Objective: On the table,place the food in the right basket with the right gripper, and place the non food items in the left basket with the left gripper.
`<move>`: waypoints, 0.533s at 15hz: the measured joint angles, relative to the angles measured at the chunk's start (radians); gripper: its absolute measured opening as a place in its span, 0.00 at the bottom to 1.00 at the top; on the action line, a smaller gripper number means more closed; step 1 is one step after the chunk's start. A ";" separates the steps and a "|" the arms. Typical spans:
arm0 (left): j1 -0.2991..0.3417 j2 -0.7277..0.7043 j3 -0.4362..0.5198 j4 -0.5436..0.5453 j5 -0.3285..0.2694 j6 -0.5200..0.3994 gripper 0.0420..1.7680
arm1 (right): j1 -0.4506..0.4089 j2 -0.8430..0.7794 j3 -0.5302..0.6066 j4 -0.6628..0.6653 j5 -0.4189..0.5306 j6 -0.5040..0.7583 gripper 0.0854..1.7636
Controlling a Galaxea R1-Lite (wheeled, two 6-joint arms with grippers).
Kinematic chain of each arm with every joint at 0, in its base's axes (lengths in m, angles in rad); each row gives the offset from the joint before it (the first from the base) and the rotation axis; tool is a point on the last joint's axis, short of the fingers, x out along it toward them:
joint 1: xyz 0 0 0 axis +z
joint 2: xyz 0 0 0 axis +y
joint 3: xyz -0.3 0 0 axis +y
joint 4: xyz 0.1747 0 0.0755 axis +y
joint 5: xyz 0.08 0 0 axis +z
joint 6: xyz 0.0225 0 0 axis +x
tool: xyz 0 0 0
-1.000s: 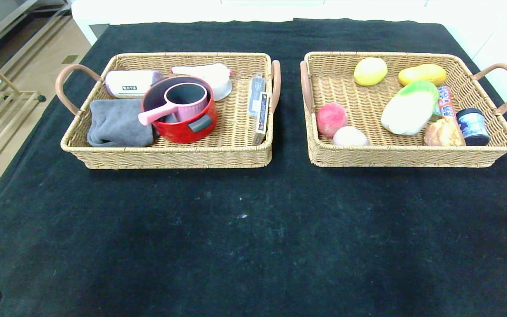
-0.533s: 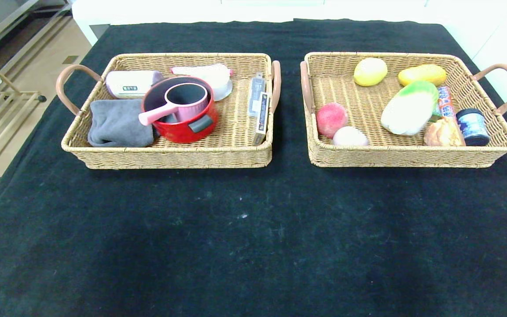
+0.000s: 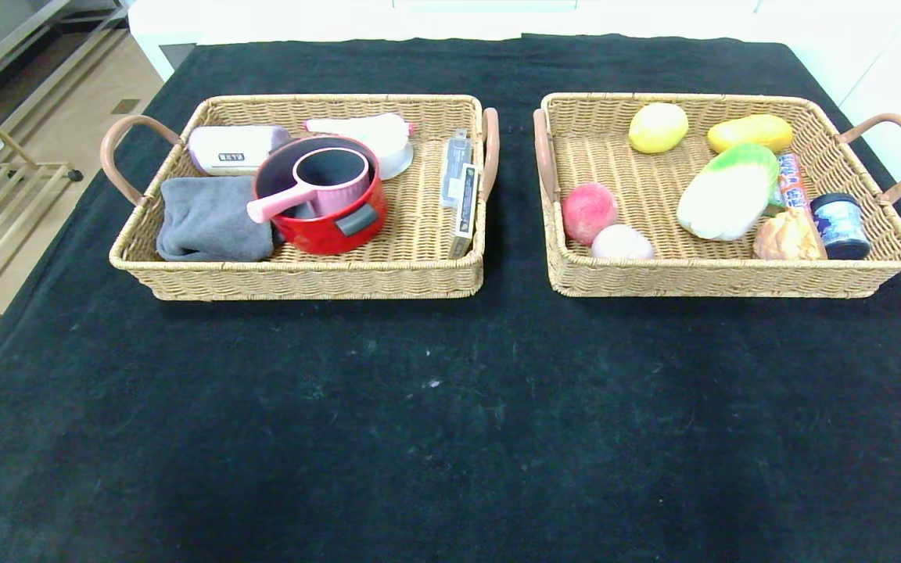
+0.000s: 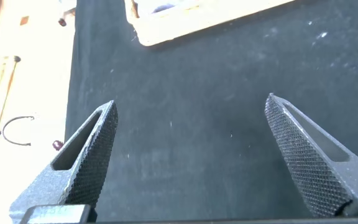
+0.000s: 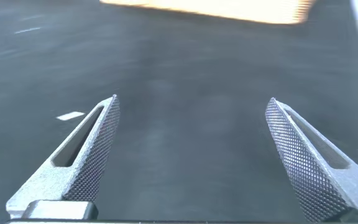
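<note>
The left basket holds the red pot with the pink saucepan standing inside it. The card box stands on edge against that basket's right wall. In the right basket lie the napa cabbage, the burger bun and the pale egg-shaped lump. Neither gripper shows in the head view. My left gripper is open over bare black cloth, short of the left basket. My right gripper is open over cloth too, short of the right basket.
A grey cloth, a white case and a white bottle share the left basket. A red peach, two yellow fruits, a snack pack and a dark jar share the right one. The table drops off at the left edge.
A black gripper tip at the head view's lower left corner has drawn back out of sight. Nothing in the baskets has moved.
</note>
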 joint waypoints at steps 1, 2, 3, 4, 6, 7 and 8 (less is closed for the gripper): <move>0.003 -0.024 0.028 -0.013 0.001 -0.004 0.97 | 0.000 -0.024 0.012 -0.016 -0.055 0.000 0.97; 0.004 -0.045 0.051 -0.031 0.001 -0.006 0.97 | 0.000 -0.047 0.031 -0.040 -0.092 -0.001 0.97; 0.005 -0.069 0.094 -0.068 0.000 -0.006 0.97 | 0.000 -0.070 0.059 -0.081 -0.123 -0.007 0.97; 0.005 -0.086 0.132 -0.104 0.000 -0.007 0.97 | 0.000 -0.086 0.094 -0.137 -0.156 -0.011 0.97; 0.005 -0.120 0.242 -0.226 0.003 -0.012 0.97 | 0.000 -0.104 0.186 -0.260 -0.205 -0.014 0.97; 0.005 -0.131 0.301 -0.289 0.003 -0.011 0.97 | 0.000 -0.109 0.238 -0.304 -0.214 -0.019 0.97; 0.005 -0.138 0.351 -0.331 0.001 -0.009 0.97 | 0.000 -0.112 0.290 -0.328 -0.219 -0.021 0.97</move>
